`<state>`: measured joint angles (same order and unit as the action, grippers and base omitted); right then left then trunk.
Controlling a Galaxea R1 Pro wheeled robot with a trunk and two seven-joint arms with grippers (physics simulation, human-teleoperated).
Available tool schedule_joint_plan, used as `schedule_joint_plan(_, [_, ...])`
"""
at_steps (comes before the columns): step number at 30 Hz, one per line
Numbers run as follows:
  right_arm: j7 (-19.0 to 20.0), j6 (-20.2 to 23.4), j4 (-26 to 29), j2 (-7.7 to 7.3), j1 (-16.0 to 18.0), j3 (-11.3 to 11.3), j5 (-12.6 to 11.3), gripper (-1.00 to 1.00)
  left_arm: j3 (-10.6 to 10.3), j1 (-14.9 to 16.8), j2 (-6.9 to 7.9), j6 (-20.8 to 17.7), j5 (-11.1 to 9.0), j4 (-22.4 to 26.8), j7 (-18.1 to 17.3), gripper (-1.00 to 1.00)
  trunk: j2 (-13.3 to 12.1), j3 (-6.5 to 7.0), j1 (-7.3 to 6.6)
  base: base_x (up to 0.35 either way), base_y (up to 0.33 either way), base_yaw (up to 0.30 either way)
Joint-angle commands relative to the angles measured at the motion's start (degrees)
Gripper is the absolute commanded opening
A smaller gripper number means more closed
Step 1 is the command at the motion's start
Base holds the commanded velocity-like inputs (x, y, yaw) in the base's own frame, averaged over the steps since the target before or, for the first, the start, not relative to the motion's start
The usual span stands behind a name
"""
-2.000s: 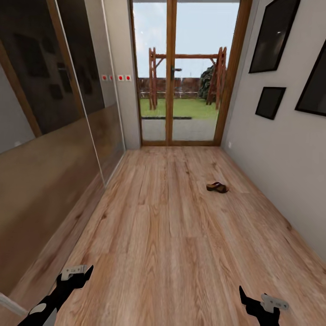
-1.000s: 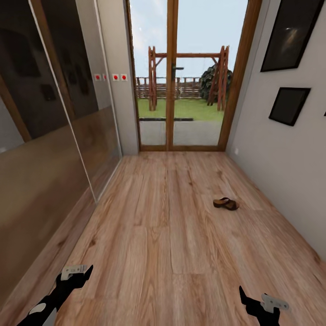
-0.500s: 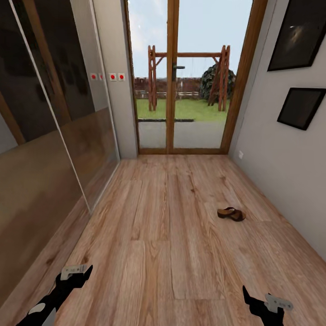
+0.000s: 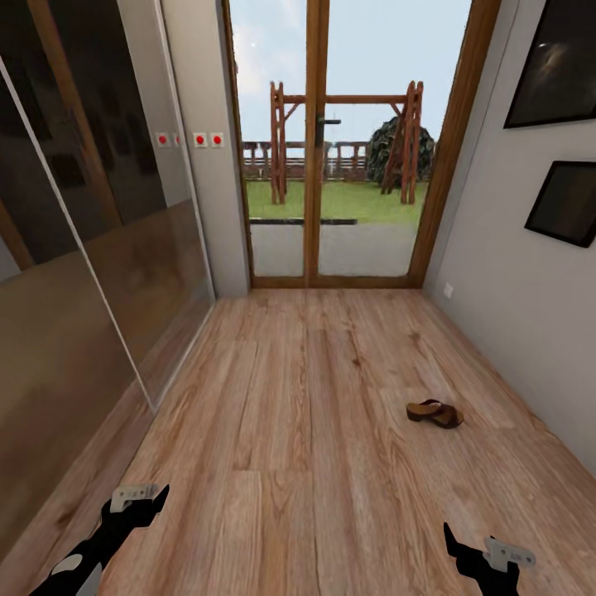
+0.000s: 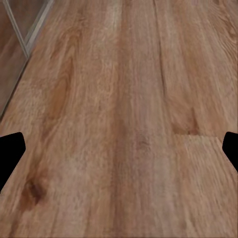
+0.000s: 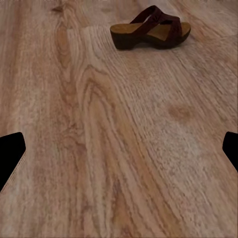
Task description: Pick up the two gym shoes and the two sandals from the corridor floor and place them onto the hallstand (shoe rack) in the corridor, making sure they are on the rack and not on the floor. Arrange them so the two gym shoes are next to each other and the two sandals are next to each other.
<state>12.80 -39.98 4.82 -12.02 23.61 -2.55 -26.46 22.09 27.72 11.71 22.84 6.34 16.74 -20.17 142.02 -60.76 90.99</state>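
One dark-brown sandal (image 4: 434, 413) with a thick sole lies on the corridor floor (image 4: 298, 397) of light-brown planks, ahead and to the right, near the right wall. In the right wrist view the sandal (image 6: 151, 29) lies on its sole some way beyond the fingers. My right gripper (image 4: 465, 548) hangs low over the floor, short of the sandal, and is open and empty (image 6: 119, 151). My left gripper (image 4: 139, 501) is low at the left, also open and empty (image 5: 119, 151) over bare planks. The gym shoes and the hallstand are out of view.
Dark mirrored sliding doors (image 4: 91, 248) run along the left side. A wood-framed glass door (image 4: 319, 165) closes the corridor's far end, with a garden behind it. The grey right wall (image 4: 513, 331) carries dark framed pictures (image 4: 567, 203). Open floor stretches ahead.
The whole view has moved forward down the corridor, so the sandal now sits nearer and lower in the picture. Both arms keep the same pose.
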Motion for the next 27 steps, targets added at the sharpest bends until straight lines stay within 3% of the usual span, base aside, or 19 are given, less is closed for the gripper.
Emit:
schedule_joint_plan(1, [0.38, -0.13, -0.07, -0.02, 0.04, -0.26, -0.61, 1.0, 0.5, 0.0, -0.02, 0.24, 0.6, -0.05, -0.26, 1.0, 0.02, -0.05, 0.02, 0.339, 0.0, 0.0])
schedule_joint_plan(27, [0.38, -0.18, -0.08, -0.1, 0.04, -0.2, -0.61, 1.0, 0.5, -0.5, -0.01, 0.19, 0.51, 0.04, -0.22, 1.0, 0.02, -0.05, 0.02, 0.339, 0.0, 0.0])
